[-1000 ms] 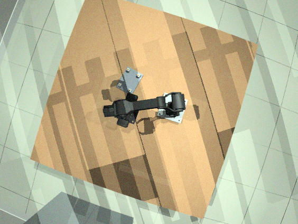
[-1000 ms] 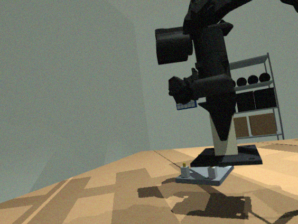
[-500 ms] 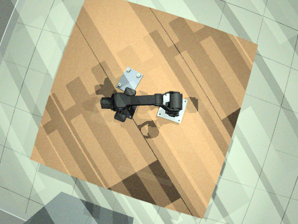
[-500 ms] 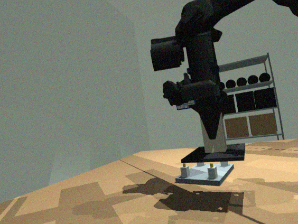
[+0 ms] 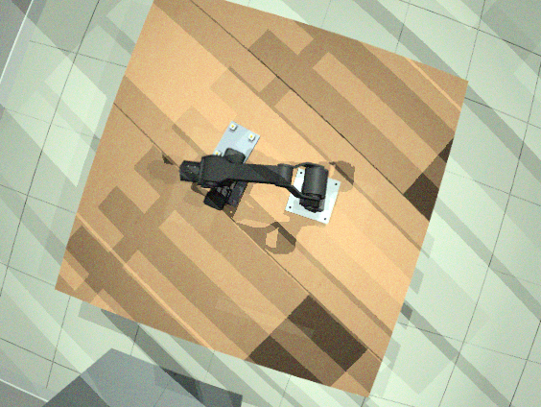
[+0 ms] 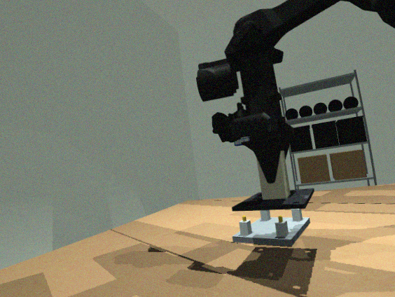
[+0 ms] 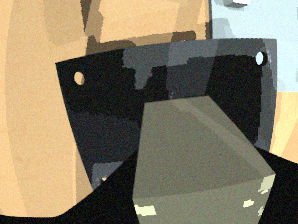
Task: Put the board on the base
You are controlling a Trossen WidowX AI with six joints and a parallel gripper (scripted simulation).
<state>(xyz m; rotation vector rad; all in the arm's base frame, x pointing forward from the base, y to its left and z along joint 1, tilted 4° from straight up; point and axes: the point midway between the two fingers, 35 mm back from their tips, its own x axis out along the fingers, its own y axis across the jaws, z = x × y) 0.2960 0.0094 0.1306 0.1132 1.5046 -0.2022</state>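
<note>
The board was grasped by its handle in the gripper. It was held above the base, offset from the base's far corners toward the table's lower-left edge.

Black board with corner holes and square beige handle uppermost, raised off the grey four-post base (gold pins exposed on the near posts), which rests on the table.

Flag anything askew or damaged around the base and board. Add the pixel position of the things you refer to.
Nothing stands out: the black board (image 6: 245, 206) (image 7: 107, 125), gripped by its handle (image 6: 276, 189) (image 7: 195, 145), looks undamaged, and the visible posts of the grey base (image 5: 238, 139) (image 6: 264, 240) stand upright.
</note>
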